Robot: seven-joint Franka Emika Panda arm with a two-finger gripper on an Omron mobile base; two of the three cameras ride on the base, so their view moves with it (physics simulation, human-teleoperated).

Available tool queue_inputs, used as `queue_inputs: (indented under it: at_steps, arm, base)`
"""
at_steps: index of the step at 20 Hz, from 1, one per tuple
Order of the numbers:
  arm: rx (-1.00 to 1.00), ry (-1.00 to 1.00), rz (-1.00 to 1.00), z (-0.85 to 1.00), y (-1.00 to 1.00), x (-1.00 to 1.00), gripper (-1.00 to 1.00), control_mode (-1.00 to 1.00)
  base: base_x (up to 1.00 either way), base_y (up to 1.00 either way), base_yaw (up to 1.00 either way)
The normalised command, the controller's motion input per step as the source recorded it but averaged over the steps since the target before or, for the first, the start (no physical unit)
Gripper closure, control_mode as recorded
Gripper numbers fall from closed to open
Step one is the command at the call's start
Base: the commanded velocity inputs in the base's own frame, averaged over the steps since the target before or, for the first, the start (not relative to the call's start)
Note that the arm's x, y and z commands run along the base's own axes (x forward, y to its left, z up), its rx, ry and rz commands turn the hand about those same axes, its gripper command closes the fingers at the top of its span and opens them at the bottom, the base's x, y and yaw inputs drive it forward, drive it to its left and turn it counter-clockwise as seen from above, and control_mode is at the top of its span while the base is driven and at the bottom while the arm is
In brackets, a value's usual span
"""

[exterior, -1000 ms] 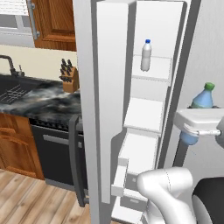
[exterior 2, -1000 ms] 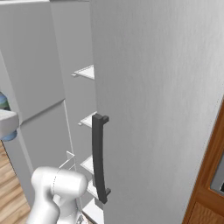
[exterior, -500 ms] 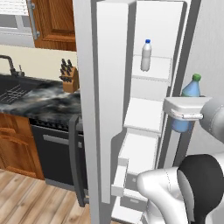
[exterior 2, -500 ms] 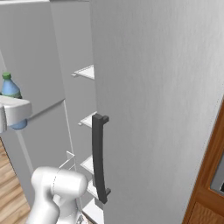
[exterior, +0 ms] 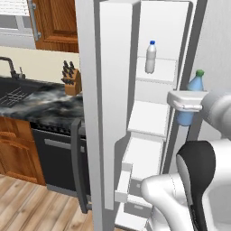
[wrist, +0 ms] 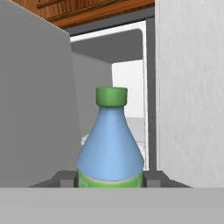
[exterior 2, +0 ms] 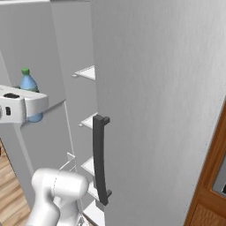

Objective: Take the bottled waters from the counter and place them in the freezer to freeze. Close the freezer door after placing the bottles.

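My gripper [exterior: 185, 106] is shut on the translucent blue-green bottled water [exterior: 195, 84] with a green cap, held upright just right of the open freezer [exterior: 149, 118]. In the hand view that bottle [wrist: 111, 144] stands between the fingertips [wrist: 65, 179], facing the freezer's white inside. The right base view shows the gripper [exterior 2: 25, 108] with the bottle [exterior 2: 28, 83] left of the shelves [exterior 2: 86, 73]. The white bottled water [exterior: 151, 56] with a blue cap stands on an upper freezer shelf. The freezer door [exterior: 110, 90] is swung open, edge-on. The dark marble counter [exterior: 43, 103] lies at the left.
A knife block [exterior: 71, 80] and a black sink [exterior: 12, 95] sit on the counter, with a black dishwasher [exterior: 56, 155] below. The neighbouring grey door with a dark handle [exterior 2: 100, 163] stands close on the right. My own arm [exterior: 194, 189] takes up the lower right.
My gripper has carried the blue-green bottle leftward and slightly up, from the far right edge toward the freezer opening. The white bottle and the door have not moved.
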Motion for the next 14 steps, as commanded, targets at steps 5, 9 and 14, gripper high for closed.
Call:
queue_inputs:
  at_steps: [5, 9, 14]
  arm:
    - [0.00, 0.00, -0.05, 0.00, -0.03, 0.17, 1.00, -1.00]
    - [0.00, 0.00, -0.03, 0.00, 0.00, 0.18, 1.00, -1.00]
    - [0.00, 0.00, -0.03, 0.00, 0.00, 0.35, 1.00, -1.00]
  base:
    - [0.00, 0.00, 0.00]
    - [0.00, 0.00, 0.00]
    - [0.00, 0.00, 0.00]
